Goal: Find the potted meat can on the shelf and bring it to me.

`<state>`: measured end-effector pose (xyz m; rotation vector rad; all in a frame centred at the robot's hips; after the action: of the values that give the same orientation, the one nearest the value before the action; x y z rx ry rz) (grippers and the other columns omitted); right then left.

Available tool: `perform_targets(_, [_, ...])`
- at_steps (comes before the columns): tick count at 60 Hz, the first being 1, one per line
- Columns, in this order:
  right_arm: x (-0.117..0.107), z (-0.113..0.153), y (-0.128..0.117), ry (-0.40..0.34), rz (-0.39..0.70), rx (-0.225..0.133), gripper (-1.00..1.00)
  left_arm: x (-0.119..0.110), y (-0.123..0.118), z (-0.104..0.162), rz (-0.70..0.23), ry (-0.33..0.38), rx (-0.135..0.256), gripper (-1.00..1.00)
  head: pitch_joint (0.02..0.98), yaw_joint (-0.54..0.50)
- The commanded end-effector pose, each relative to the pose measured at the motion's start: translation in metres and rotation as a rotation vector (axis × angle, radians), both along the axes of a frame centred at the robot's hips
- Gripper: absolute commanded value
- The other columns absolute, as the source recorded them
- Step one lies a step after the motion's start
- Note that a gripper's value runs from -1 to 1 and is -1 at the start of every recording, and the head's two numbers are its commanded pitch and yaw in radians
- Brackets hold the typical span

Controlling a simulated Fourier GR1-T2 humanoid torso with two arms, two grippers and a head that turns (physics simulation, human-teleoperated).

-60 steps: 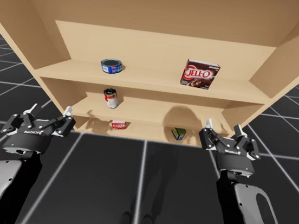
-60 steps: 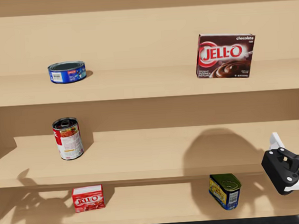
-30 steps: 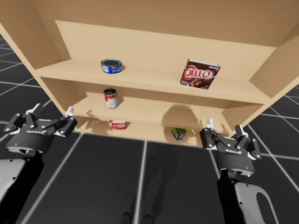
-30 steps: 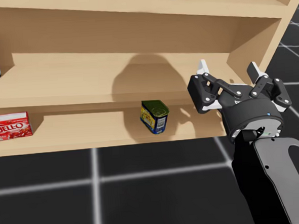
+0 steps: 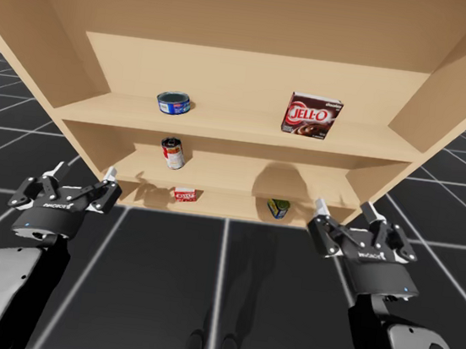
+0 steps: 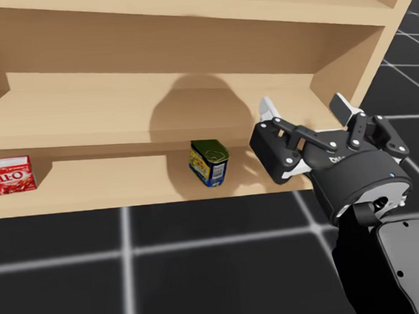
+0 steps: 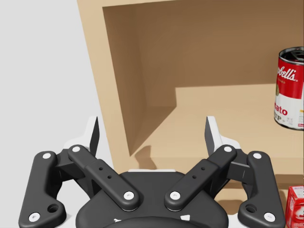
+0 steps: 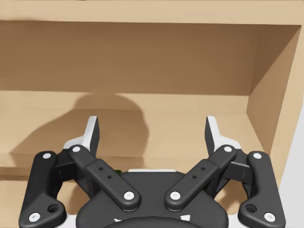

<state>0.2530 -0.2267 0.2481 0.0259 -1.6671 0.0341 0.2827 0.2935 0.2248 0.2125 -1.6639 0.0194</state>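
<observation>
The potted meat can is a small blue and yellow rectangular can with a green top. It stands upright on the bottom shelf, right of centre. In the head view the can is just left of my right gripper, which is open and holds nothing. From above, my right gripper hovers in front of the shelf, to the right of the can and apart from it. Its fingers point left of the middle shelf's back right corner. My left gripper is open and holds nothing at the shelf's left end.
A red and white can stands on the middle shelf, ahead and to the right of my left gripper. A small red box lies on the bottom shelf. On the top shelf are a flat blue can and a brown box.
My head has turned right and down, off the upper shelves. My right gripper has dropped lower and drawn back a little from the shelf. My left gripper has barely moved.
</observation>
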Motion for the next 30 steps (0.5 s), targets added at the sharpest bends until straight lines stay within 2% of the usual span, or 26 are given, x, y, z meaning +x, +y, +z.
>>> perform_targets(1, [-0.027, -0.012, 0.015, 0.066, 0.108, 0.017, -1.0, 0.0, 0.0, -0.001, -0.007, 0.011, -0.009, -1.0, 0.735, -0.25])
perform_targets(3, [-0.033, -0.019, 0.018, 0.084, 0.135, 0.038, -1.0, 0.0, 0.0, -0.001, -0.01, 0.013, -0.008, -1.0, 0.737, -0.25])
perform_targets(7, [-0.035, -0.026, 0.022, 0.087, 0.134, 0.033, -1.0, 0.001, -0.001, -0.002, -0.009, 0.014, -0.006, -1.0, 0.738, -0.25])
perform_targets(9, [-0.036, -0.033, 0.024, 0.104, 0.149, 0.043, -1.0, 0.001, -0.001, -0.002, -0.009, 0.014, -0.004, -1.0, 0.741, -0.26])
perform_targets(18, [-0.025, -0.063, 0.025, 0.178, 0.174, 0.067, -1.0, 0.001, -0.001, -0.003, -0.007, 0.015, -0.002, -1.0, 0.745, -0.27])
perform_targets(26, [-0.006, -0.084, 0.024, 0.199, 0.156, 0.069, -1.0, 0.001, -0.001, -0.004, 0.003, 0.023, 0.003, -1.0, 0.744, -0.27])
perform_targets(30, [0.002, -0.09, 0.027, 0.192, 0.147, 0.046, -1.0, 0.001, -0.001, -0.004, 0.004, 0.024, 0.003, -1.0, 0.744, -0.27])
